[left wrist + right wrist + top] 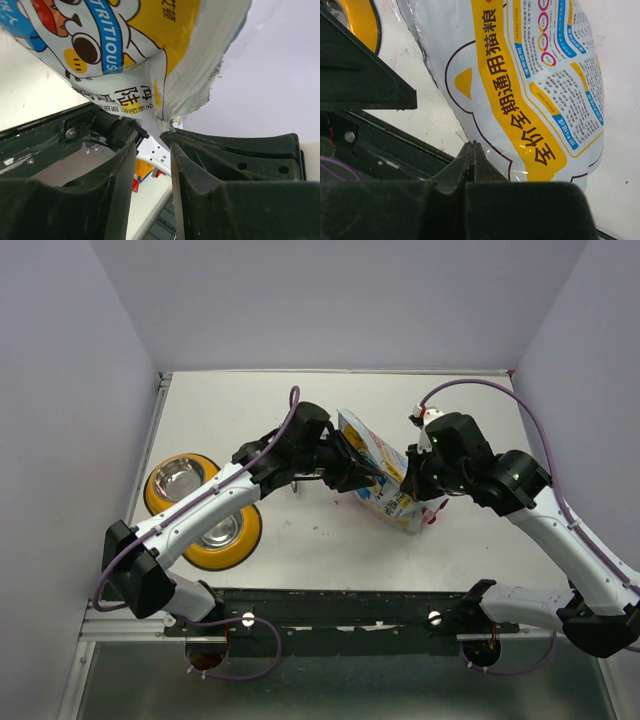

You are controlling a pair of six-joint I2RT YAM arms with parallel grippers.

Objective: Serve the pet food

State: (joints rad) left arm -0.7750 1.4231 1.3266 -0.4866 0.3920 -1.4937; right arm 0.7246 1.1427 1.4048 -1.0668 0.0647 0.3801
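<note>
The pet food bag (385, 478), yellow-white with cartoon print, stands tilted at the table's middle between both grippers. No kibble shows in any view. My left gripper (366, 478) is at the bag's left side. In the left wrist view its fingers (153, 146) stand a narrow gap apart with nothing between them, and the bag's gathered corner is just above the fingertips. My right gripper (422, 485) is at the bag's right edge. In the right wrist view its jaws (472, 146) are pressed shut on the bag's clear edge seam (485, 100).
The yellow double-bowl feeder (152, 496) with two steel bowls lies at the left, partly under my left arm; its rim also shows in the right wrist view (362, 22). A black rail (330, 605) runs along the near edge. White walls enclose the table.
</note>
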